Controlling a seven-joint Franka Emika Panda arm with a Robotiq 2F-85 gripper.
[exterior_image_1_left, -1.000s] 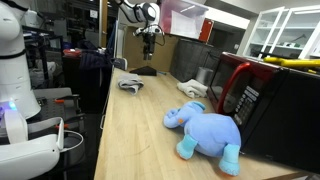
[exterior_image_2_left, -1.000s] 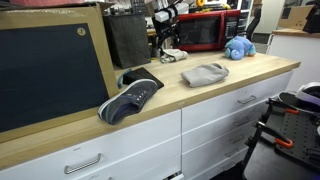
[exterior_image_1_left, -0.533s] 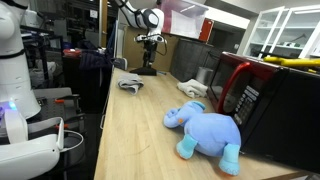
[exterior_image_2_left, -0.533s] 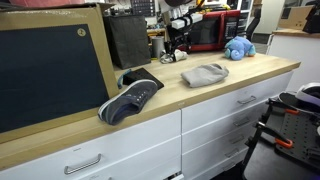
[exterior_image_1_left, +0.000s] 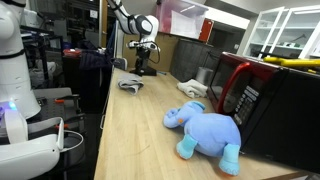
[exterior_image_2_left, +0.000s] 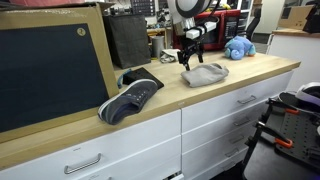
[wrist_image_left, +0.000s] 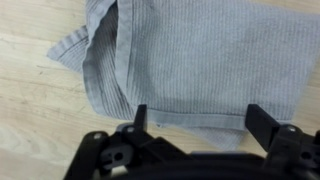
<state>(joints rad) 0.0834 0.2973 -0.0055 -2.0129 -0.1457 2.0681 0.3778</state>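
Pale wooden worktop (exterior_image_2_left: 245, 72): wide-open jaws hang just above crumpled grey knitted cloth (exterior_image_2_left: 204, 74) near its drawer-side edge.

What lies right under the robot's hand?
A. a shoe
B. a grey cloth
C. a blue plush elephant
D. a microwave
B: in the wrist view the cloth fills the picture beneath the open hand.

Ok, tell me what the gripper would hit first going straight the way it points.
The grey ribbed cloth, lying on the wooden countertop: the open gripper points down at it in the wrist view. The gap between them is unclear.
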